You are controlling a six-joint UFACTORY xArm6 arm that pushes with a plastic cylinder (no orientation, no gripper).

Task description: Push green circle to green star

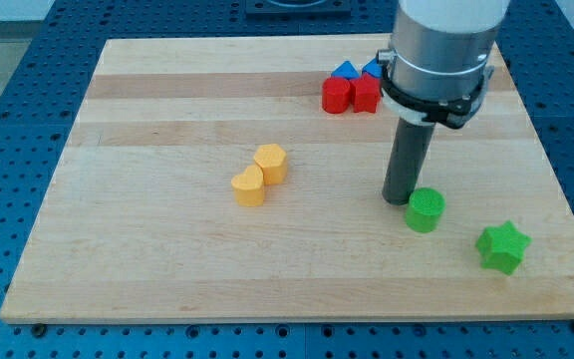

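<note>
The green circle sits on the wooden board at the view's lower right. The green star lies to its right and a little lower, about a block's width away. My tip stands right against the green circle's upper left side, touching or nearly touching it. The rod rises from there to the large grey arm body at the view's top.
Two red blocks with two blue blocks behind them cluster at the view's top, left of the arm. Two yellow blocks sit together near the board's middle. The board's right edge lies beyond the star.
</note>
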